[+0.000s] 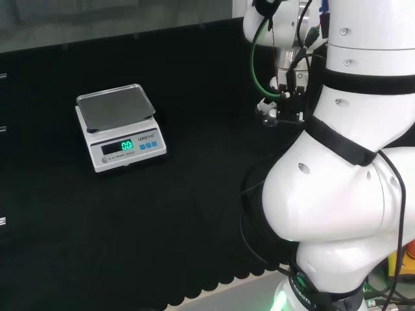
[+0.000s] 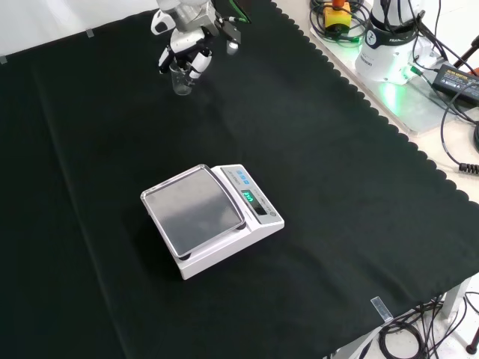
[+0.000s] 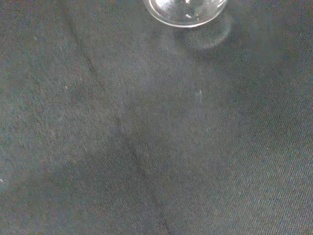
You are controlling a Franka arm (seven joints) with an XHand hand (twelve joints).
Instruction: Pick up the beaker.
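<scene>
In the front view a small clear glass beaker [image 2: 180, 81] is at the far end of the black cloth. My hand [image 2: 187, 43] comes down on it from above, with fingers [image 2: 199, 64] curled round both sides of its upper part. I cannot tell whether the beaker's base still touches the cloth. The wrist view shows the beaker's round clear bottom [image 3: 186, 12] close by, with a faint shadow on the cloth beside it. In the head view a bit of the hand [image 1: 280, 109] peeks out left of the arm's white links.
A white digital scale [image 2: 209, 217] with a grey pan stands mid-cloth, nearer the camera than the beaker; in the head view the scale [image 1: 120, 126] is at the left. The arm's base, cables and a power brick [image 2: 456, 75] lie beyond the cloth's scalloped right edge.
</scene>
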